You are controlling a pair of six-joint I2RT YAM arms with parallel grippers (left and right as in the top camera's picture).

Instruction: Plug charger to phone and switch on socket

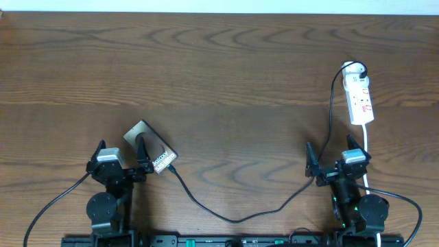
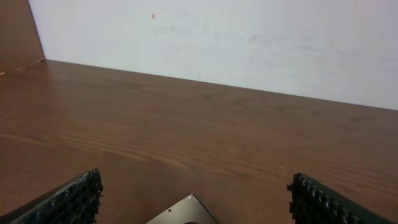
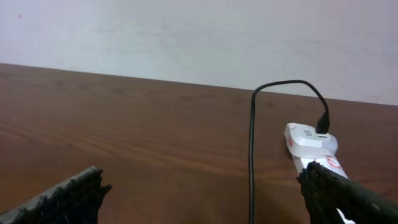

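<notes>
Dark brown wood-grain counter (image 1: 219, 75) runs back to a pale wall (image 2: 249, 43). Closest to me, at the near edge, sit the two arm bases (image 1: 103, 209), their thick black arm cables (image 1: 51, 200) trailing off.

Just beyond, the left pincer (image 1: 121, 152) is spread wide with nothing pinched. Seen from above, one of its fingers lies over the flat brownish glossy phone (image 1: 152, 149). From the wrist, a corner of that slab pokes in low between the fingers.

The phone lies flat on the near left of the counter, its long axis on a diagonal. The white-lettered end points near-right, the other end far-left.

The long thin black charger cable (image 1: 233, 219) meets that lettered end; whether its tip is seated I cannot tell. From there it sags toward the near edge, then climbs past the right pincer (image 1: 333, 154), which is also spread and empty.

Farther back on the right lies the small white power strip (image 1: 361, 99) with red marks, its long axis running near to far. The cable's black plug sits in its far end, and a white cord (image 1: 368, 147) leaves its near end toward the right arm.
</notes>
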